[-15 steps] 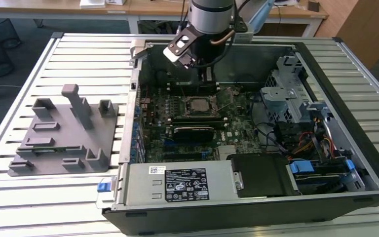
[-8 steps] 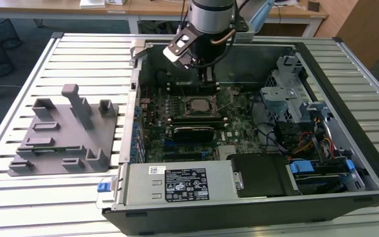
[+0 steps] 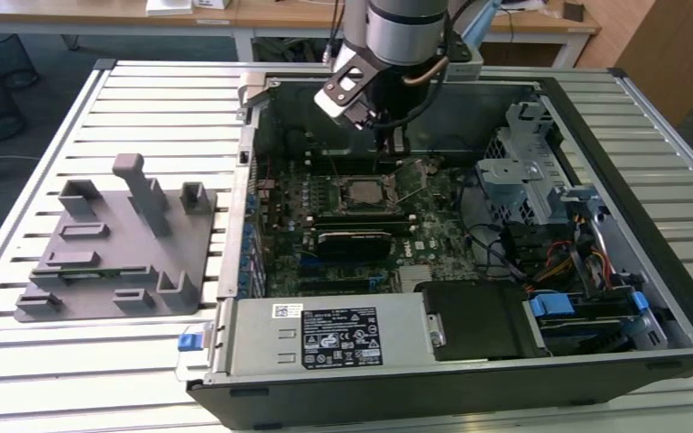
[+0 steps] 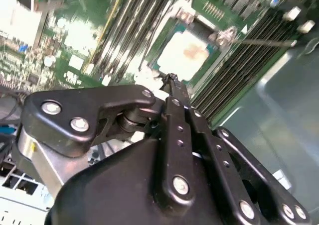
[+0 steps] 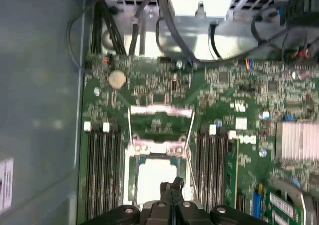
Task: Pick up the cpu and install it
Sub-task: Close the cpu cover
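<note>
Silver-grey flat square cpu point(image 5: 152, 179) lies seated in the dark square socket frame point(image 3: 359, 191) of the green motherboard point(image 5: 234, 93), inside the open black computer case point(image 3: 587, 361). Its metal top faces up and looks level.

Black two-finger gripper point(image 5: 172, 186) hangs directly over the socket. Fingers are pressed together to one narrow tip, with nothing between them. In the first wrist view that tip overlaps one edge of the chip; in the second wrist view it points at the chip's near edge. Contact or a small gap above the chip: cannot tell.

Key relation: chip sits straight below and slightly ahead of the fingertips, so the line from tip to chip is nearly vertical. Chip is square, so it has no long axis; its edges run parallel to the dark memory slots on either side of it.

Counts: cpu, one. Socket, one. Arm and gripper, one each. Grey plastic fixture block point(image 3: 106, 262) with posts, one, on the slatted metal table point(image 3: 142, 99) beside the case, well apart from the gripper.
</note>
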### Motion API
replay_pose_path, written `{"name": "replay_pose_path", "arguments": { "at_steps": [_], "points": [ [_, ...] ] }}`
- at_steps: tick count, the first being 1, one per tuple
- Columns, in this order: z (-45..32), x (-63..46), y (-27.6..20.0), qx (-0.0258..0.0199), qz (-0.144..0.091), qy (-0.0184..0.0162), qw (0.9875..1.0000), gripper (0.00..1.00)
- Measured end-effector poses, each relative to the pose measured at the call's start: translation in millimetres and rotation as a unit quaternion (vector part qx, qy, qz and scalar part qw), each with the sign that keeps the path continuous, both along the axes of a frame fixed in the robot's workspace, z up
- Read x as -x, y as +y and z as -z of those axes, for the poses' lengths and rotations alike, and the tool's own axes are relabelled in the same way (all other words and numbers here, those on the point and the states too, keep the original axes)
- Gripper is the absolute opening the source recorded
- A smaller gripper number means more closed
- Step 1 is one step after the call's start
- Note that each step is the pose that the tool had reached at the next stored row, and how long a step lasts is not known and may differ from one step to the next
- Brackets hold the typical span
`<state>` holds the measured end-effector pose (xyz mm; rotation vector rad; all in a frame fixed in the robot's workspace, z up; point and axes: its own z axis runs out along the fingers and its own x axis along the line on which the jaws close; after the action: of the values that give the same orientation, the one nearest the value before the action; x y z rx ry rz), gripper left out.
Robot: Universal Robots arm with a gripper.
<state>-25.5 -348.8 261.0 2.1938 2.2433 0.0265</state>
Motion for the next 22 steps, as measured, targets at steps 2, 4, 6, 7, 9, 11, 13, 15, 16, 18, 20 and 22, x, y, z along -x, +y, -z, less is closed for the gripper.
{"name": "replay_pose_path", "arguments": {
  "at_steps": [2,4,6,7,9,11,13,15,16,18,20,22],
  "points": [
    [0.0,-7.7,0.0,0.0,0.0,0.0,1.0,0.11],
    [0.0,-13.5,-0.1,0.0,0.0,0.0,1.0,0.11],
    [0.1,-15.4,0.0,-0.0001,0.0,-0.0001,1.0,0.11],
    [0.1,-17.5,0.0,0.0,0.0,0.0,1.0,0.11],
    [0.1,-22.1,0.0,0.0,0.0,0.0,1.0,0.11],
    [0.1,-24.9,0.0,0.0,0.0,0.0,1.0,0.11],
    [0.1,-27.2,0.0,0.0,0.0,0.0,1.0,0.11],
    [0.1,-29.7,0.0,0.0,0.0,0.0,1.0,0.11],
    [0.1,-30.7,0.0,0.0,0.0,0.0,1.0,0.11],
    [0.1,-33.6,0.0,0.0,0.0,0.0,1.0,0.11],
    [0.1,-36.3,0.0,0.0,0.0,0.0,1.0,0.11],
    [0.1,-39.7,0.0,0.0,0.0,0.0,1.0,0.11]
  ]
}}
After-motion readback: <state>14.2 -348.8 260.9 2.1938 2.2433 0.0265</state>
